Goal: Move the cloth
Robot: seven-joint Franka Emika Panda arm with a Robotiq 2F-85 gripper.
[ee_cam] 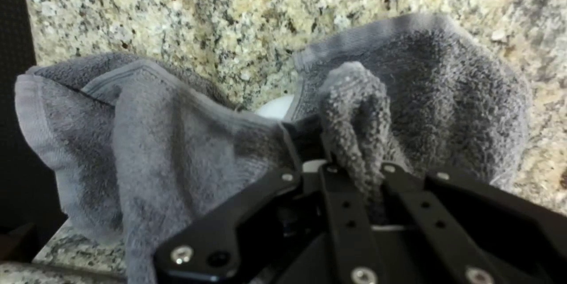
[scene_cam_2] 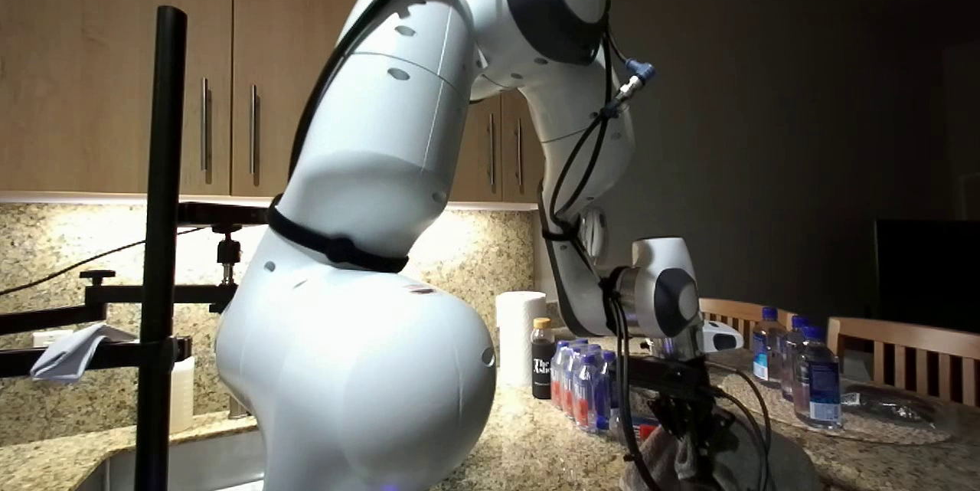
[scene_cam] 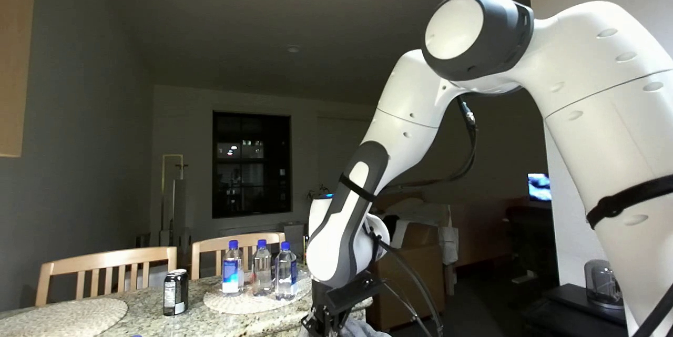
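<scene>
The cloth (ee_cam: pixel 443 98) is grey terry fabric with pale hemmed edges. In the wrist view it drapes in folds over the speckled stone counter and spreads to both sides of my gripper (ee_cam: pixel 359 173). The fingers are closed on a bunched fold of it, which sticks up between the fingertips. The left part of the cloth reaches past the counter's edge. In an exterior view the gripper (scene_cam_2: pixel 693 430) points down into the cloth (scene_cam_2: pixel 781 456). In an exterior view only a little cloth (scene_cam: pixel 360 329) shows at the bottom, below the gripper (scene_cam: pixel 326 321).
A white object (ee_cam: pixel 275 107) lies partly hidden under the cloth. Three bottles (scene_cam: pixel 261 268) stand on a woven mat (scene_cam: pixel 231 304), with a black can (scene_cam: pixel 175 292) nearby. Several bottles (scene_cam_2: pixel 586 384), a dark bottle (scene_cam_2: pixel 542 359) and a paper roll (scene_cam_2: pixel 519 334) stand behind the gripper.
</scene>
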